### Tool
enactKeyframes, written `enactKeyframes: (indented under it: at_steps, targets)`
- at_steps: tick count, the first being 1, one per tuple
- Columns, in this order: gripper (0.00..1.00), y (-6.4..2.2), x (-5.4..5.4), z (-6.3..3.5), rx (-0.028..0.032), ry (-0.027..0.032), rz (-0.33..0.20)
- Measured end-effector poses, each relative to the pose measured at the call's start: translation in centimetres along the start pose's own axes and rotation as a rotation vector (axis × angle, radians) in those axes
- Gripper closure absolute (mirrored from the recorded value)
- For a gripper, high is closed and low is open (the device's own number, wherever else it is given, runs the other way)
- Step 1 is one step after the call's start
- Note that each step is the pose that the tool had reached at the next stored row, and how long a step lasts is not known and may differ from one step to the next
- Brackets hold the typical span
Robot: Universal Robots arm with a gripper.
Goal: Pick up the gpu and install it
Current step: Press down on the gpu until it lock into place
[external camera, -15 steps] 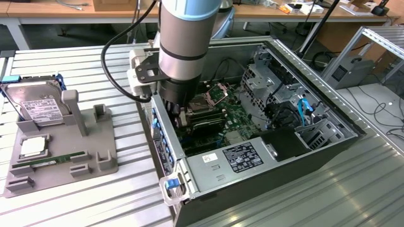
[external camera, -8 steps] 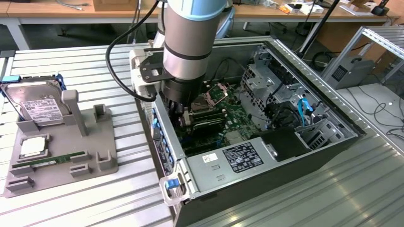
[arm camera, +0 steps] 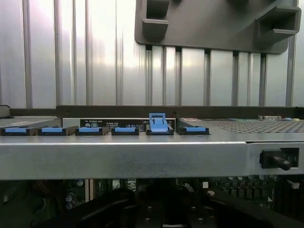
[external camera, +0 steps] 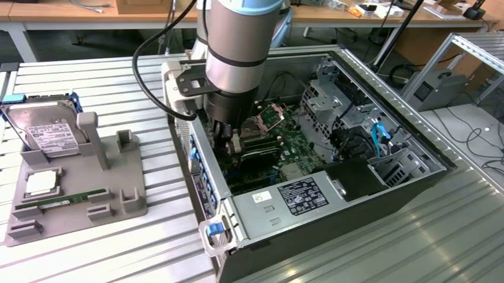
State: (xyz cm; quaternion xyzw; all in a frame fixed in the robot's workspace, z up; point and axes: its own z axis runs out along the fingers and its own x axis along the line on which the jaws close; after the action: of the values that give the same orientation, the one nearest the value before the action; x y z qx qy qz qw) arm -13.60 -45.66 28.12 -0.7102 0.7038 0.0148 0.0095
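This is a robotics lab or electronics workshop. A robot arm (external camera: 236, 47) reaches into an open computer case (external camera: 315, 153) on a ribbed metal bench (external camera: 118, 76), its end effector (external camera: 224, 138) down among the circuit boards. Beside the end effector, outside the case, a grey parts holder (external camera: 79, 188) carries a hard drive (external camera: 47, 132). Behind the arm stand wooden desks (external camera: 63, 12) with loose cables (external camera: 480, 138) and aluminium framing (external camera: 473, 44).

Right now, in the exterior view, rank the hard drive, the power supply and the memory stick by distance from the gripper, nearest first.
1. Power supply, in the case, just toward the camera from the gripper.
2. Memory stick, on the gray holder at the view's left.
3. Hard drive, upright at the holder's far left.
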Motion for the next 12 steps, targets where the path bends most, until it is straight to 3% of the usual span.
enactKeyframes:
  at_steps: [3,7,12]
  targets:
    - [0.89,-0.28,0.0,-0.24,-0.0011,-0.0033,0.000]
    - [0.89,-1.91,0.0,-0.15,-0.0239,-0.0092,0.001]
    - [0.89,-1.94,0.1,0.69,-0.0318,-0.0101,0.001]
